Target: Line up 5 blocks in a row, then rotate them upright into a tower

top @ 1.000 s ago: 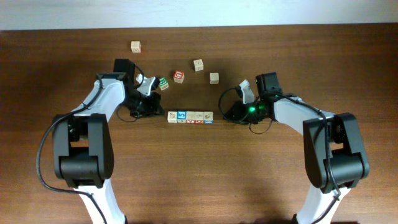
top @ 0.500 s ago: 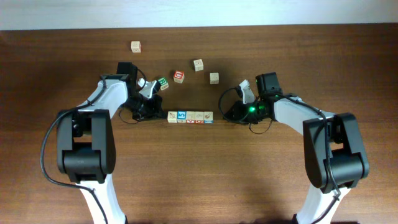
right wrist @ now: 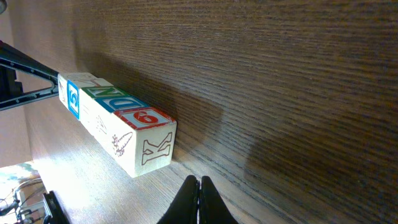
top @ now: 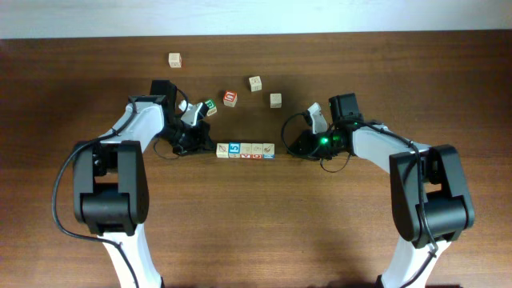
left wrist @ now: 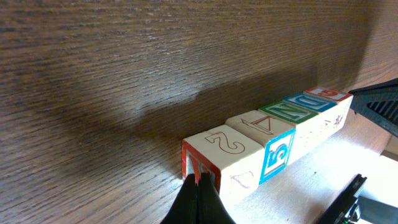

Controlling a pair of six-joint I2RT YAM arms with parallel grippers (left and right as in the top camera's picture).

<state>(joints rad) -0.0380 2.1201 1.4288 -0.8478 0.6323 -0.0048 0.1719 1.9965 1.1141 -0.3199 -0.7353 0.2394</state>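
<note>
I've got the row of five alphabet blocks running left to right in the middle of the desk, each one touching its neighbour. The left pincer sits at the row's left end, its tip against the left end block. The right pincer is just off the right end block, near but apart.

Behind the row lie loose blocks. The nearest loose block is just behind the left pincer, and the second loose block is to its right. The third loose block lies farther back, and the fourth loose block is behind the row's right end. The far loose block is well apart, back left.
</note>
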